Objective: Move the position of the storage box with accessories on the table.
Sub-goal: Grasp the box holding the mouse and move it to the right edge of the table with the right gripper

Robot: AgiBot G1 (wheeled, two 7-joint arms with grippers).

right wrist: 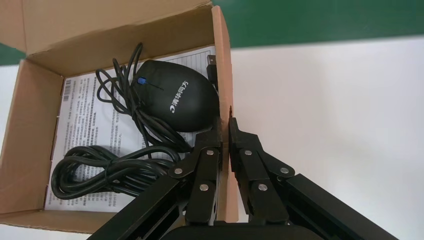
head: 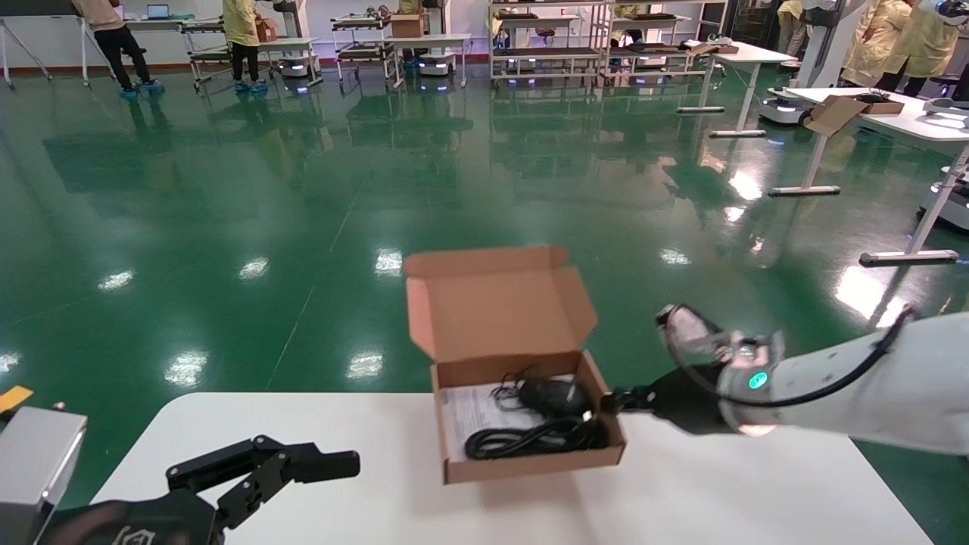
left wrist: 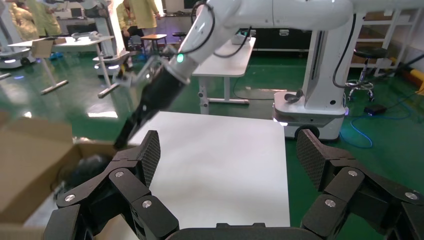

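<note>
Storage box: the open cardboard storage box (head: pixel 530 412) sits at the lower centre of the head view, near the far edge of the table (head: pixel 757 492), its flap lid standing up behind it so the contents stay in reach.
Accessories: inside lie a black mouse (right wrist: pixel 177 95) with its thin cord, a coiled black cable (right wrist: pixel 107 172) nearer the front wall, and a printed paper sheet (right wrist: pixel 82 115) flat beneath both.
Right gripper: the right gripper (head: pixel 609 401) comes in from the right of the head view and is clamped on the box's right side wall, one finger inside and one outside; pinching the wall probably gives a firm handle for dragging or lifting the whole box.
Left gripper: the left gripper (head: pixel 291 473) rests at the lower left of the head view, fingers spread wide and holding nothing, well apart from the box.
Step in hand: grip appears secured; the box is already being shifted, and a thin cardboard wall could flex or tip the load.
</note>
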